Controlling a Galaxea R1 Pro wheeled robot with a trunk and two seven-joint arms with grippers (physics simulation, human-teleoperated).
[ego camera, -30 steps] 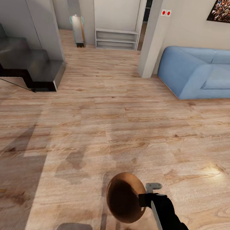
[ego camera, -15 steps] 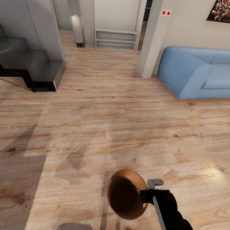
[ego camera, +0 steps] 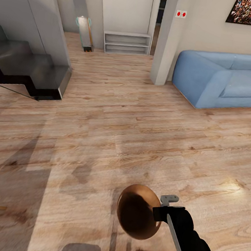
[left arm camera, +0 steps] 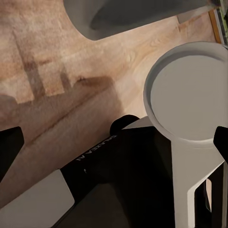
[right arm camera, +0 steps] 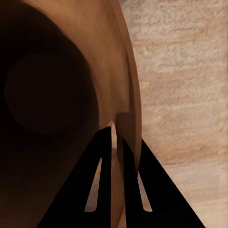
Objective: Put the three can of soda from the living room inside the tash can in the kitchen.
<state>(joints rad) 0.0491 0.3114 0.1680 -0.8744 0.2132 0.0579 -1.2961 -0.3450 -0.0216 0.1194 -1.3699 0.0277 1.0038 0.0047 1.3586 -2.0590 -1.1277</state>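
Observation:
The tash can (ego camera: pixel 136 213), a round copper-brown bin with a dark inside, hangs tilted just above the light wood floor close in front of me. My right gripper (ego camera: pixel 156 215) is shut on its rim at the bin's right side. In the right wrist view the two black fingers (right arm camera: pixel 102 156) pinch the rim, one inside and one outside the tash can (right arm camera: pixel 57 95). My left gripper (left arm camera: pixel 116 142) points down over my own base, its dark fingers spread wide with nothing between them. The cans of soda are out of view.
This is the living room: a blue sofa (ego camera: pixel 225 81) stands at the right, a dark staircase (ego camera: pixel 30 68) at the left. A wall pillar (ego camera: pixel 166 36) and a white low shelf (ego camera: pixel 126 43) stand ahead, with a doorway between them. Wide wood floor (ego camera: pixel 113 132) lies ahead.
The right gripper and the tash can shifted slightly higher a second ago. They have held still since.

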